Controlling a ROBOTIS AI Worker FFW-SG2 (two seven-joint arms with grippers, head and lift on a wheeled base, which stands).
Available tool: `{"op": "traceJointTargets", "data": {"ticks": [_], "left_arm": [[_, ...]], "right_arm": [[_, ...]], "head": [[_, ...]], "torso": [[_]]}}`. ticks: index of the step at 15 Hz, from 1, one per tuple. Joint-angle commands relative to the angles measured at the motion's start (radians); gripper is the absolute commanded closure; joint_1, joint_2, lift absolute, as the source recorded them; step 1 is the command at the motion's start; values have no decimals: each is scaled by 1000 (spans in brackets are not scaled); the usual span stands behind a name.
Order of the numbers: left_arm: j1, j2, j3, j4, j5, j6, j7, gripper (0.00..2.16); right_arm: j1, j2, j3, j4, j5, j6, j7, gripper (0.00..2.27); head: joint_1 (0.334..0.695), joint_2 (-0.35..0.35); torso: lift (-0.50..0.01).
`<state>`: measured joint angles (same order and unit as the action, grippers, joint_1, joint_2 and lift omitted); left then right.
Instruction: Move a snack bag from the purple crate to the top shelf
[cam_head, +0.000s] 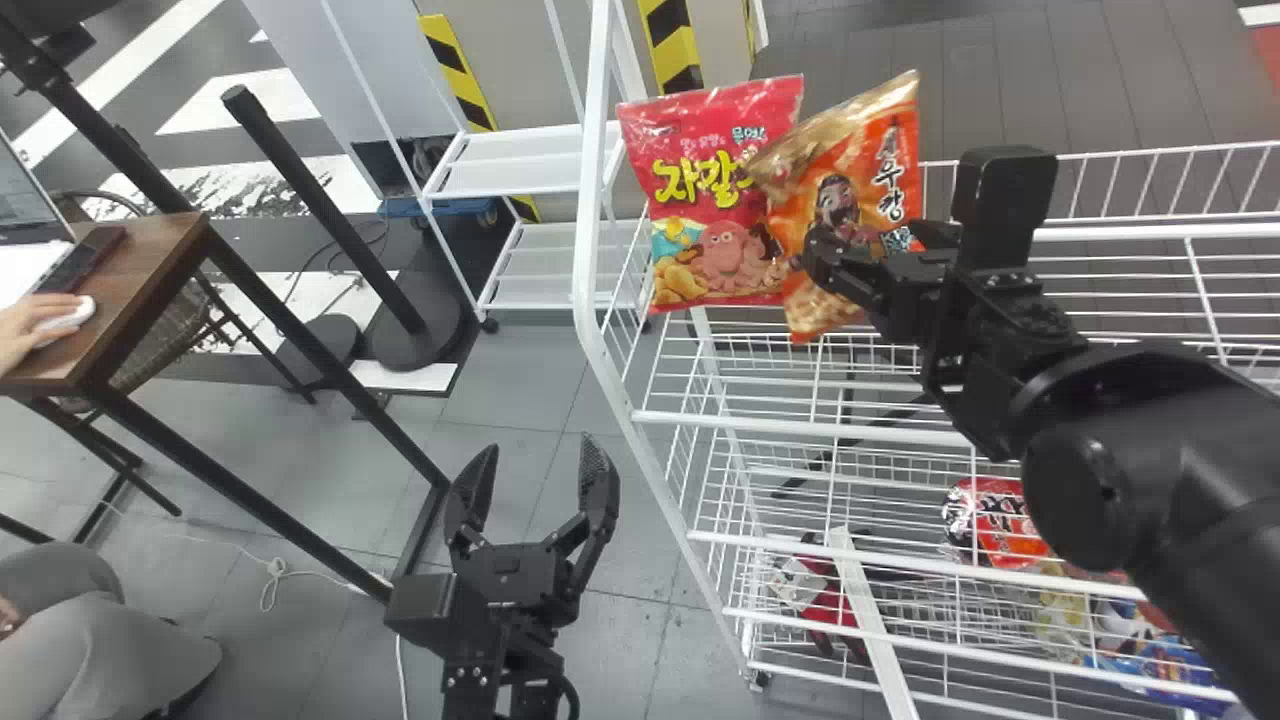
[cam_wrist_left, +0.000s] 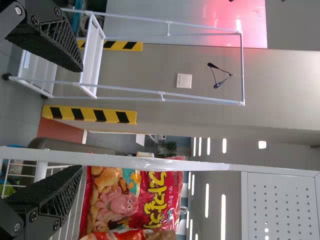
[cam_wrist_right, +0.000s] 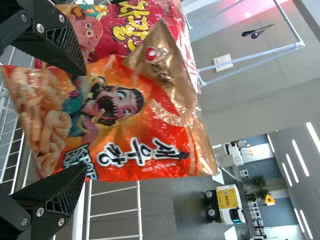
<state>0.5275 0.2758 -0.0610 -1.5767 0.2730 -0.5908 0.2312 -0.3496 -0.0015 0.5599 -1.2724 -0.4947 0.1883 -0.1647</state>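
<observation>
In the head view, my right gripper (cam_head: 868, 242) is at the orange snack bag (cam_head: 840, 200), which tilts against the pink snack bag (cam_head: 715, 190) at the left end of the white wire rack's upper level (cam_head: 800, 427). The right wrist view shows the right gripper (cam_wrist_right: 82, 120) open, its fingers wide apart in front of the orange bag (cam_wrist_right: 125, 125); contact is unclear. The pink bag (cam_wrist_right: 112, 30) is behind it. My left gripper (cam_head: 538, 455) stays open and empty left of the rack; the left wrist view has this gripper (cam_wrist_left: 80, 117) beside the rack frame.
Lower rack levels hold a red package (cam_head: 1000, 520) and several other packs. The rack's white corner post (cam_head: 590, 200) stands between the left gripper and the bags. Farther left are a black pole (cam_head: 325, 210) and a wooden desk (cam_head: 150, 270) with a person's hand on it.
</observation>
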Motion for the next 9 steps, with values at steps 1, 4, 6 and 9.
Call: {"op": "traceJointTargets", "data": {"ticks": [1,4,6,9], "left_arm": [[0,2,1,0,0,-2,0,137],[0,3,1,0,2,-5,0,137],[2,3,1,0,2,-5,0,137],[2,3,1,0,2,-8,0,137]], "right_arm": [[-19,2,0,1,2,4,-6,188],[-14,2,9,1,2,7,-6,188],[1,2,28,-21,2,23,-4,188],[31,2,55,-54,7,38,-4,188]], "head": [[695,350],[695,350],[695,350],[695,350]], "torso": [[0],[0],[0],[0]]}}
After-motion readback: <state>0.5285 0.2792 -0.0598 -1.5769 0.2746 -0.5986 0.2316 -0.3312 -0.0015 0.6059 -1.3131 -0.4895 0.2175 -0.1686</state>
